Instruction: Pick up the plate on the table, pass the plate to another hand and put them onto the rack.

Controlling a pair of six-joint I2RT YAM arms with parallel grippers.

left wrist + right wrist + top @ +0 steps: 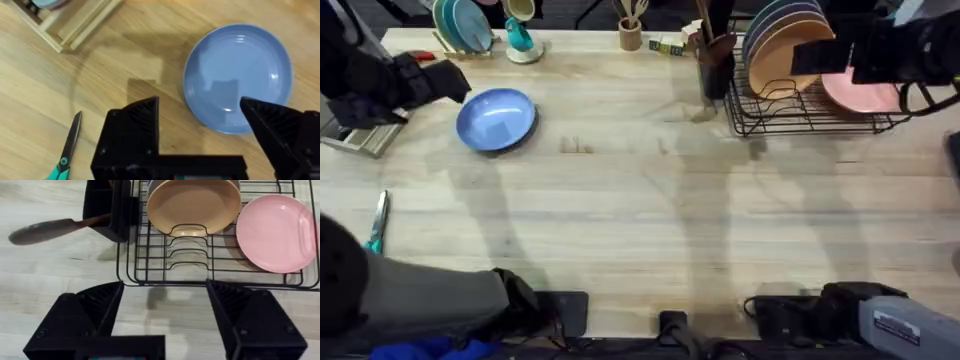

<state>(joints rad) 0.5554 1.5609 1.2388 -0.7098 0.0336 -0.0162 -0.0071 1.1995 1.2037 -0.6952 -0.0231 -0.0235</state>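
Plate [497, 120]: lies flat on the worktop [640, 220] at the far left, periwinkle blue and glossy; no marking is seen on it.
Left claw [200, 117]: spread wide above the worktop; in the left wrist view one finger overlaps the plate's rim, the other stands over bare wood beside it. The plate is not touched.
Right claw [165, 302]: spread wide, nothing between the fingers, held over the worktop just in front of the rack.
Rack [800, 112]: black wire, at the far right of the worktop; a tan plate [192, 205] stands upright in its dividers, a pink plate [277, 230] lies tilted beside it at the right end, and more plates stand behind the tan one.
Black holder [107, 207]: touching the rack's left end, with a dark utensil handle sticking out.
Scissors [375, 225]: teal-handled, flat near the worktop's left edge, well apart from the plate.
Wooden rack [460, 30]: far left corner, teal plates in it.
Writing: a white label is seen on the right arm's base [900, 322]; its text cannot be read.
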